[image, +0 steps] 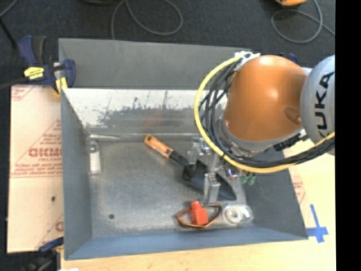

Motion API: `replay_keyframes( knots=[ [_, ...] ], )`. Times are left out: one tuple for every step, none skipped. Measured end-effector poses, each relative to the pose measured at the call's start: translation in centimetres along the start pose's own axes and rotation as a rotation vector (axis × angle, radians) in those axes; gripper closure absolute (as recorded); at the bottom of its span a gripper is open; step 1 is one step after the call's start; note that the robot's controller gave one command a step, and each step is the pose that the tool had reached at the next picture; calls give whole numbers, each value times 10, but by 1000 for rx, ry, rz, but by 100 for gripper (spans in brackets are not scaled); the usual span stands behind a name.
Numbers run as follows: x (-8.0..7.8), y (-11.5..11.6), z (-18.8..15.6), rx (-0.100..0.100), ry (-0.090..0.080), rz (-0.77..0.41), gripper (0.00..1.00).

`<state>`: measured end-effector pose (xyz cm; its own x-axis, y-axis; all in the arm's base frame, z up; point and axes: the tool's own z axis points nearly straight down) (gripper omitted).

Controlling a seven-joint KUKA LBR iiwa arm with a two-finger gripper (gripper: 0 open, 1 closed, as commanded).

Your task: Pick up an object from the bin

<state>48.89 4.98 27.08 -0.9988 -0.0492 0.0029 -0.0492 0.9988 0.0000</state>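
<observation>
One claw [210, 194], low over black tool [189, 174], beside red block [198, 212]

Bin floor [132, 193] left-centre open; orange-handled tool [158, 146], red block [198, 213] crowd right.

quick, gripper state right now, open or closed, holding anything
gripper: cannot be told whether open or closed; it is over the dark blade of an orange-handled tool.

hidden: my orange cover [262, 97] masks the bin's [76, 168] right back corner | dark blade of the orange-handled tool partly under my gripper [211, 192] | pale item [94, 161] by left wall too faint to name
</observation>
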Motion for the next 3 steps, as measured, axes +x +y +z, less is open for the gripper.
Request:
replay_keyframes(
  knots=[
    [-16,-9,28,-2,-18,111,0],
    [-12,-30,41,-2,-6,173,0],
    [-23,-39,69,-3,-18,317,0]
  ],
)
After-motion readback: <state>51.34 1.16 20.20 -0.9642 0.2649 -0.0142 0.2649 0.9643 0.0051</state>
